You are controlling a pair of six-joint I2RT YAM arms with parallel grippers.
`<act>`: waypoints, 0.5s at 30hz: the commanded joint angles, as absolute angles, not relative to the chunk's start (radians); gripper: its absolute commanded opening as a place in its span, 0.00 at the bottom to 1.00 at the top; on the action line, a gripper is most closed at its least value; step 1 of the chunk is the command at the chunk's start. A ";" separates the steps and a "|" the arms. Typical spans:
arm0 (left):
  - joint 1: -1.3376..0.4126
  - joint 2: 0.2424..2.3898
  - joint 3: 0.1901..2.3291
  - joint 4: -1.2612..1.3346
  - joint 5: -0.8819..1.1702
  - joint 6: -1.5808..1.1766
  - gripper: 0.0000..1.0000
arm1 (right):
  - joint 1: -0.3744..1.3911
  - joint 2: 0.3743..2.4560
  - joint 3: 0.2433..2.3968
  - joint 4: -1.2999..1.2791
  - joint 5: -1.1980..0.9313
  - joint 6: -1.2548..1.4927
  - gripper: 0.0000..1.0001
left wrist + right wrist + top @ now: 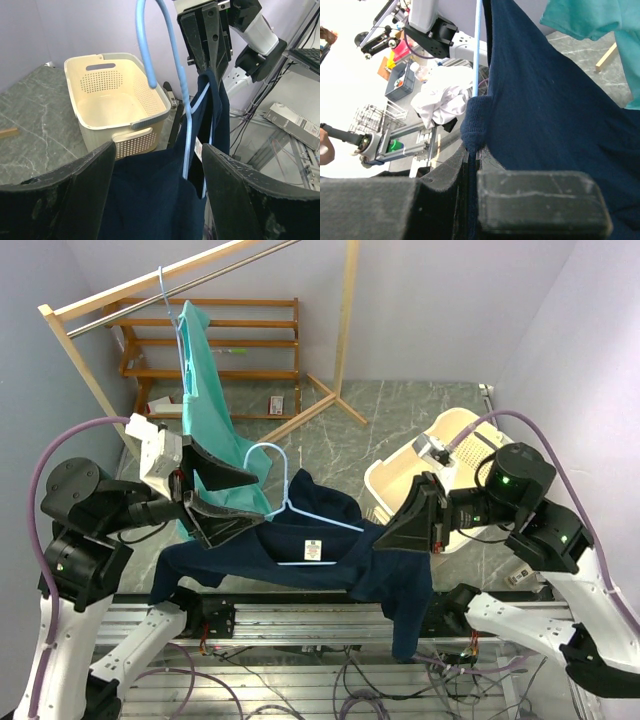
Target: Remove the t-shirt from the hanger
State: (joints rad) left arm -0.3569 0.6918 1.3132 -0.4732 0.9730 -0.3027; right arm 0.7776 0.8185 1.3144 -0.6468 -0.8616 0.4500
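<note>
Right end effector [385, 538] pinches soft navy t-shirt [250, 560]; left end effector [255, 498] spread near thin curved hanger [148, 60].

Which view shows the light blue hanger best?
Top external: most of the hanger shows there, hook, one shoulder arm and the bottom bar against the navy t-shirt. Left wrist shows the hanger close up, mainly hook and neck. Right wrist shows just a thin stretch of its wire.

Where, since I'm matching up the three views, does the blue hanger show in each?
Top external: blue hanger at centre, in the navy t-shirt's neck.
Left wrist: hanger upper centre, hook at the top edge.
Right wrist: hanger a thin line, top centre.
Shared landmark: the navy t-shirt.
</note>
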 commanded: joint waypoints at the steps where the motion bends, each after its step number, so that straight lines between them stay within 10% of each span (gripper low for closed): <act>1: -0.364 0.710 1.326 -0.461 1.015 -0.280 0.80 | 0.774 0.861 1.355 -0.524 -0.921 0.454 0.00; 15: -0.365 0.746 1.330 -0.620 1.027 -0.149 0.62 | 0.773 0.963 1.392 -0.494 -0.949 0.445 0.00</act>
